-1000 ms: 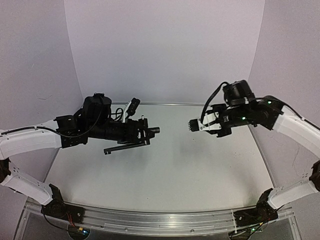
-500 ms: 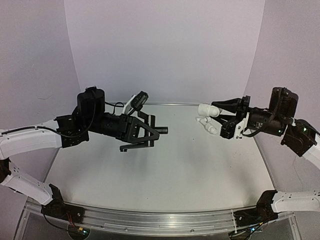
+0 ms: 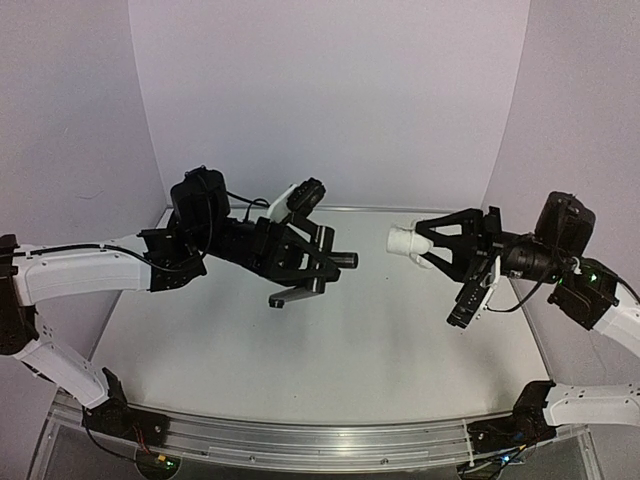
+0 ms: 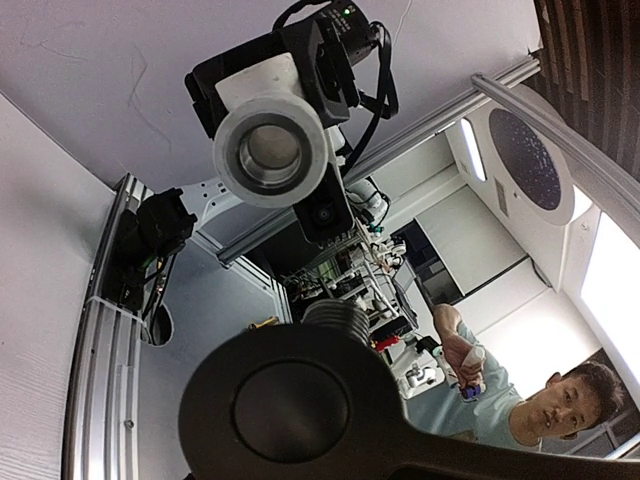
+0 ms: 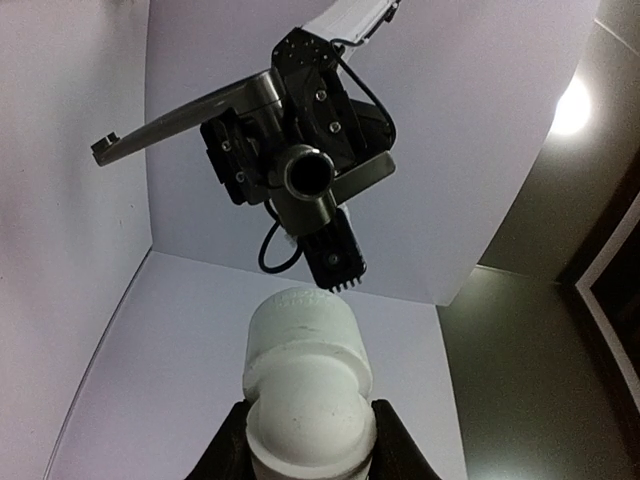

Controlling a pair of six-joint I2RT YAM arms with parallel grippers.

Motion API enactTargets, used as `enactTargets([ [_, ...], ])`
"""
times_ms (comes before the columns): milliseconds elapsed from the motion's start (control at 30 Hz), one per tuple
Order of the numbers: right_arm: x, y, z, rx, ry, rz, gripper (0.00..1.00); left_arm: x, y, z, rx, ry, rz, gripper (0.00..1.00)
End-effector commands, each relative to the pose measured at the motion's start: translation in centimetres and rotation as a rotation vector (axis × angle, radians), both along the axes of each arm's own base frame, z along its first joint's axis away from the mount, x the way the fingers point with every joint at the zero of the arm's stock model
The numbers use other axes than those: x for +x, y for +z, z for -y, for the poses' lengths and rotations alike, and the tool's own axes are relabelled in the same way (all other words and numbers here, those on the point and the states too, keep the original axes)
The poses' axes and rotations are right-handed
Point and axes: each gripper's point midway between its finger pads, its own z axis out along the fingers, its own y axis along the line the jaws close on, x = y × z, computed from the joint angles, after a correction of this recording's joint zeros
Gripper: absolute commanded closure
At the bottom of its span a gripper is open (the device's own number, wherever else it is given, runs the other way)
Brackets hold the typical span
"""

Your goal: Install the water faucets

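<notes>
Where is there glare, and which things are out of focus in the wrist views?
Top external view: soft even light, faint shadows; the near rail looks bowed, probably lens distortion. Left wrist view: the dark faucet close to the lens is blurred, the white fitting sharp; a bright panel glares at right. Right wrist view: a lamp flares upper right; the white fitting close up is slightly soft.

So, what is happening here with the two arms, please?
The left tool is shut on the dark grey faucet, and the right tool is shut on a white pipe fitting. Both are held above the table, facing each other with a gap between them. The parts are not yet joined.
</notes>
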Motion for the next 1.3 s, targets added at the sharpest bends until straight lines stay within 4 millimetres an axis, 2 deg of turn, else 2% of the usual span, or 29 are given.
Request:
enactTargets([
  [0,-2.4,2.2,0.0,0.05,0.101,0.194,1.0,-2.0,5.3,-0.8,-0.159,-0.105,0.103,1.0],
  [300,-3.6,0.4,-0.4,-0.015,0.191,0.271,1.0,-2.5,4.7,0.2,-0.124,-0.152,0.081,1.0],
  [633,-3.2,-0.6,-0.8,-0.069,0.193,0.268,1.0,-0.9,4.3,1.4,-0.082,-0.036,0.058,1.0],
  [1267,-2.8,0.0,-1.1,-0.056,0.179,0.265,1.0,0.0,2.7,3.2,-0.027,0.014,0.038,1.0],
])
